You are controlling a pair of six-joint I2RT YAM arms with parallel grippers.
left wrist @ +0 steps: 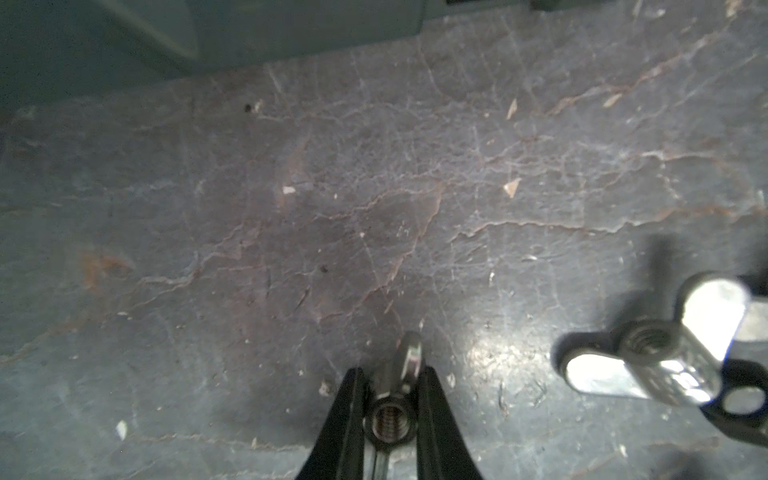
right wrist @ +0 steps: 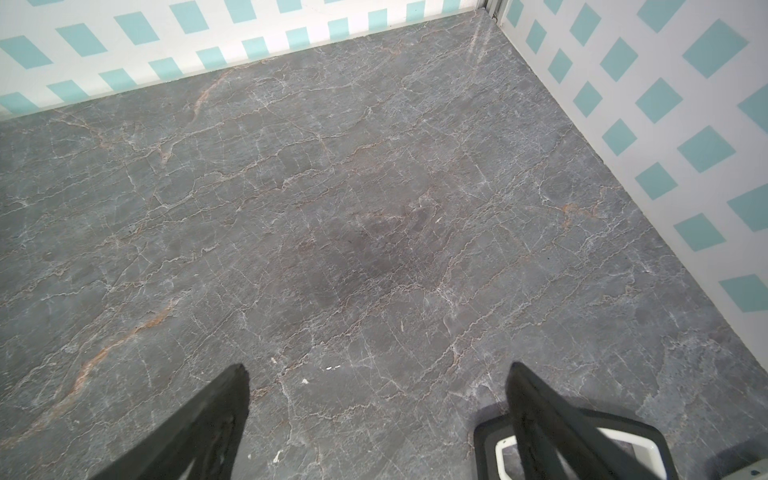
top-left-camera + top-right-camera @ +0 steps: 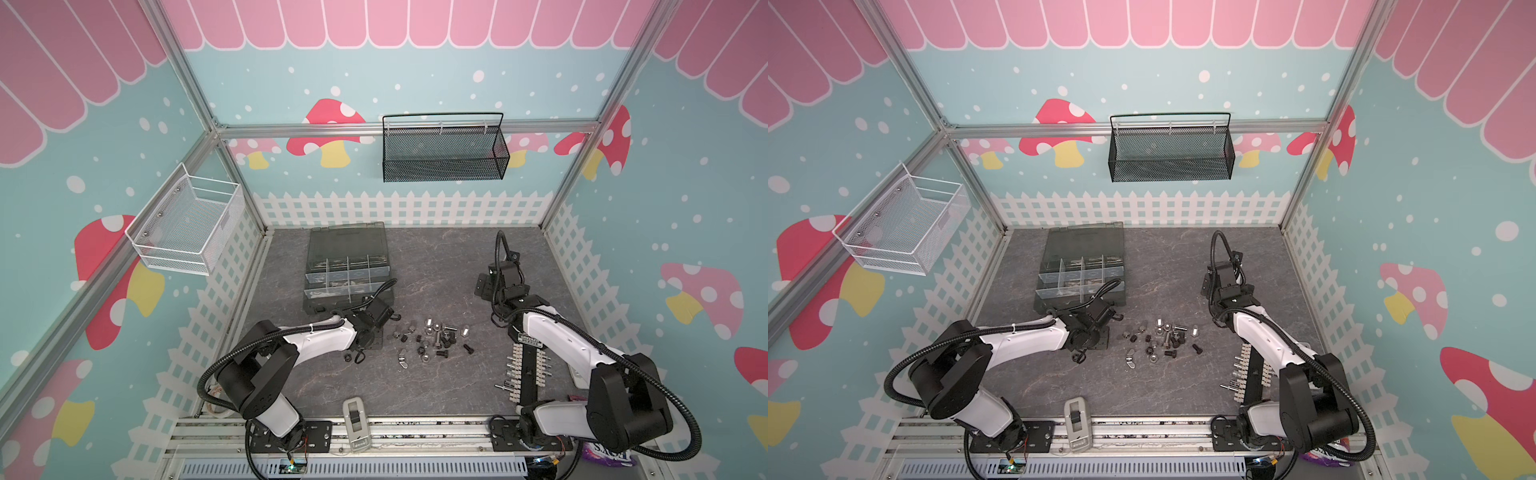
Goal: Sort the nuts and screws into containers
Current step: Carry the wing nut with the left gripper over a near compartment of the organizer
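A grey marble-patterned tabletop (image 3: 436, 266) floors a booth papered in teal with red mushrooms and a white picket fence. At its back left stands the dark grey plastic organizer box (image 3: 349, 243), smoky lid thrown open, its containers (image 3: 345, 274) parted by pale translucent dividers. In front of the box, near mid-table, lie the loose pieces. Short black and silver hex-head screws (image 3: 468, 347) are mixed with small black and silver hex and wing nuts (image 3: 402, 358), all in a scattered heap outside the box.

The step in hand looks to be the pick of one nut. In the left wrist view the left gripper (image 1: 392, 372) has its black fingers (image 1: 349, 407) clamped tight upon a silver wing nut (image 1: 389, 419). Its threaded bore faces the camera and one wing pokes out past the tips. A second silver wing nut (image 1: 648, 353) lies on the table near it. Whether the clamped nut is off the surface or resting on it I cannot tell, as the view is too close and soft. In both top views the fingertips are hidden under the wrist, at the left edge of the heap.

The right gripper (image 2: 378, 370) hangs over bare tabletop toward the back right, well apart from the heap. Its jaws are spread wide and hold nothing.

The next move, as I judge it, calls for a straight lift without loosening, then a short carry back to the box. The release should come over a compartment meant for nuts. The hold on so small a barrel seems thin, so a slip is the risk.
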